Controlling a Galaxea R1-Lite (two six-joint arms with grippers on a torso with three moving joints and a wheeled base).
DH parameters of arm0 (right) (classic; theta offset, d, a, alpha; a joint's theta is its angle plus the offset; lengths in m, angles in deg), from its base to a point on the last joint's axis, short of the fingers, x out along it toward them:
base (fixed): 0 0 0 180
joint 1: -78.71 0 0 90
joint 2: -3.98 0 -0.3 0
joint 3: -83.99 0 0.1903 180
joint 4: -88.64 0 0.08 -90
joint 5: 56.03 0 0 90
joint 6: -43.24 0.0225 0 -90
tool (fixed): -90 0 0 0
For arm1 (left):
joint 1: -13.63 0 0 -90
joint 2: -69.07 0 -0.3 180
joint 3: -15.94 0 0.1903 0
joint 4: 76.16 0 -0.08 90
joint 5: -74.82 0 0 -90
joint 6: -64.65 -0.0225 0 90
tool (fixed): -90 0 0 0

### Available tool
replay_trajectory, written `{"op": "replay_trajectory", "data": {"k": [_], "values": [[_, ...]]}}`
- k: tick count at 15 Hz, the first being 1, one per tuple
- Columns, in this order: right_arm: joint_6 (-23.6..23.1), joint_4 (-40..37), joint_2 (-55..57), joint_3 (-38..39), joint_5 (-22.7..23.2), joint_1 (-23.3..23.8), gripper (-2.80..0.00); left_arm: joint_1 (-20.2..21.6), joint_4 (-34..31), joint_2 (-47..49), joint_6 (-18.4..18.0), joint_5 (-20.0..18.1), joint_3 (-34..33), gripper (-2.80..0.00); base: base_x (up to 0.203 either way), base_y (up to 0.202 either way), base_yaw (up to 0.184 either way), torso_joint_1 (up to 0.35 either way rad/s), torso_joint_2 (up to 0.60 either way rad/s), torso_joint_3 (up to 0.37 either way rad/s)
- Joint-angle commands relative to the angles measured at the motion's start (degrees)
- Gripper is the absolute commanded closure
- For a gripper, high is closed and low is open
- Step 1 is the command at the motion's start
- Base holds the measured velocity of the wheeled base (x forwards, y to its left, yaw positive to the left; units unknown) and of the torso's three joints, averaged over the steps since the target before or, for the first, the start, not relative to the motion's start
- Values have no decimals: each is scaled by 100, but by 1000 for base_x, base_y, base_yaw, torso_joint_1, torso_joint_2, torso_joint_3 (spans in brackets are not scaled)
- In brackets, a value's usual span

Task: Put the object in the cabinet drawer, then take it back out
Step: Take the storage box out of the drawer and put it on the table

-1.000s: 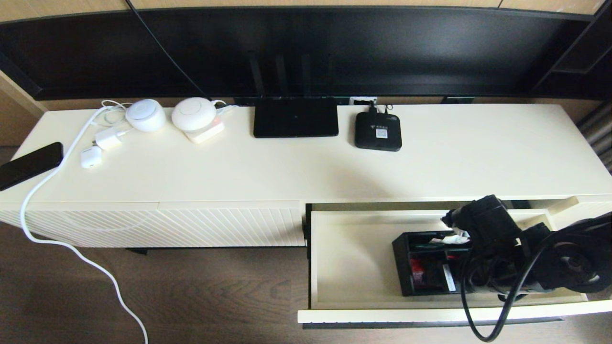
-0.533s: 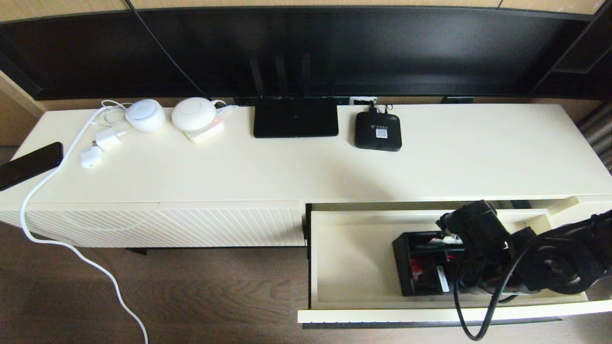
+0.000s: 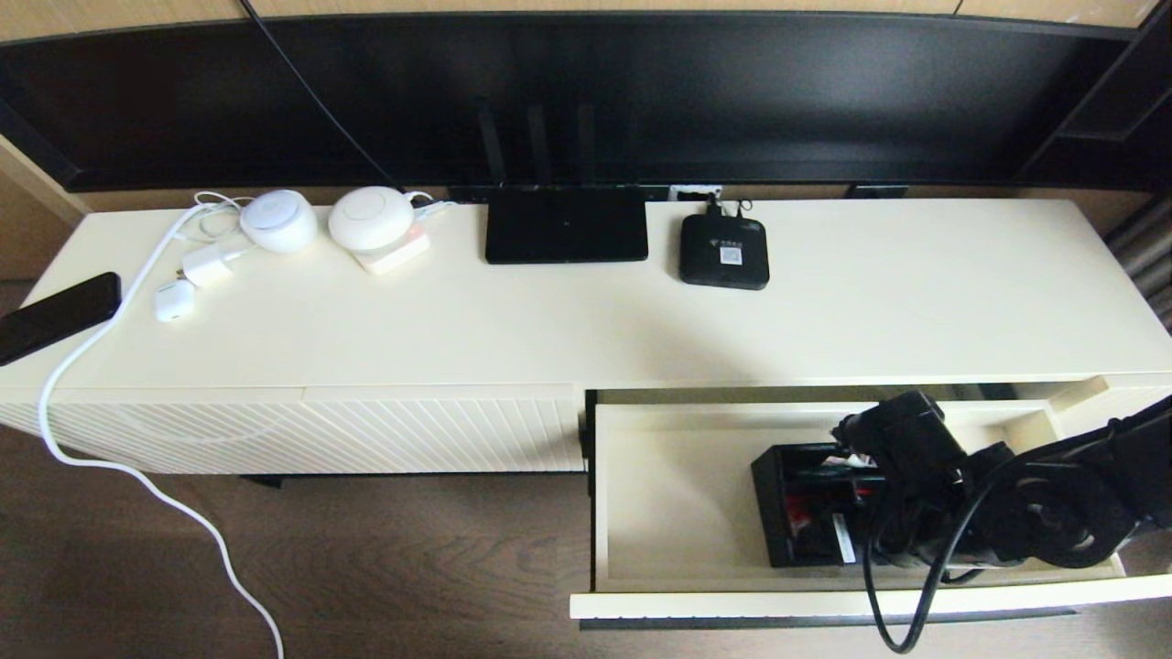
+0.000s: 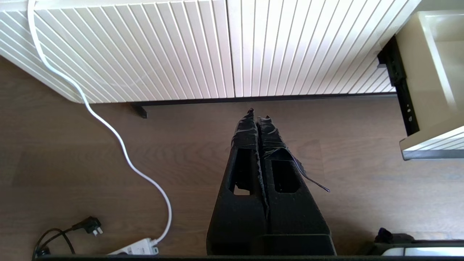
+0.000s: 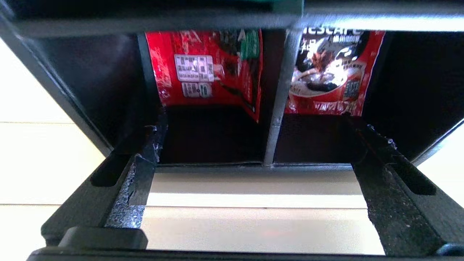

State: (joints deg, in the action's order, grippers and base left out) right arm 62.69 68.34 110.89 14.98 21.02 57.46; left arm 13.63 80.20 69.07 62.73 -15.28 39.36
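Note:
The cabinet drawer (image 3: 732,604) stands pulled out at the lower right, showing its cream floor. Toward its right half the black organizer box (image 3: 806,508) rests on that floor, with red packets (image 5: 203,69) in its compartments. My right arm (image 3: 1025,513) reaches into the drawer from the right and covers the box's right part. The right gripper (image 5: 253,125) is open wide. Its fingertips (image 5: 154,132) dip past the box's near wall into two compartments, either side of a divider (image 5: 277,119), gripping nothing. My left gripper (image 4: 258,114) hangs shut and empty over the wooden floor before the cabinet.
On the cabinet top sit a flat black router (image 3: 566,224), a small black set-top box (image 3: 723,252), white round devices (image 3: 371,218) and a phone (image 3: 57,316). A white cable (image 3: 92,439) trails over the diagonal-ribbed panel (image 3: 302,435) to the floor.
My right arm has sunk lower onto the box. The box and the drawer have not moved.

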Motion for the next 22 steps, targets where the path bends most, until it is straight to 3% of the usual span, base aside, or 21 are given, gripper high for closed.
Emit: {"op": "replay_trajectory", "data": {"k": [1, 5, 6, 22], "values": [[10, 19, 32, 51, -6, -2, -280, 0, 0, 9, -1, 1, 4, 0, 0, 0, 0, 0, 0, 0], [19, 46, 15, 56, -6, -2, -280, 0, 3, 8, -1, 1, -3, 0, 0, 0, 0, 0, 0, 0], [41, 46, 16, 28, -6, 7, 0, 0, 5, 3, -1, 1, 1, 0, 0, 0, 0, 0, 0, 0], [109, 169, -160, 229, 3, 7, 0, 0, 0, 9, -1, 1, 4, 0, 0, 0, 0, 0, 0, 0]]}}
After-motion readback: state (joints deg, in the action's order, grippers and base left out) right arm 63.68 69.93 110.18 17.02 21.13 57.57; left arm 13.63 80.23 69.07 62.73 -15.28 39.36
